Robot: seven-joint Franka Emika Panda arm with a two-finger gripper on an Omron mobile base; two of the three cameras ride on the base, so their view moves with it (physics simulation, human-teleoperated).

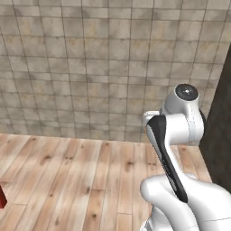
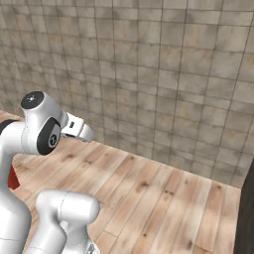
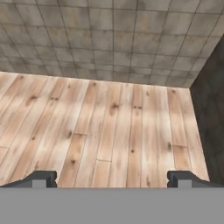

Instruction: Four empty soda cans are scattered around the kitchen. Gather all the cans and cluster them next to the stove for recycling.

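open end effector (image 3: 112,178) over floor (image 3: 109,131)

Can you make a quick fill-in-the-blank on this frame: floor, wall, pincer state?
1. The light wood plank floor meets a wall covered in tan ____.
2. The two-finger pincer has its jaws ____, with nothing between them.
3. In the hand view, a dark panel stands at the ____ edge.

Missing words: tiles; open; right
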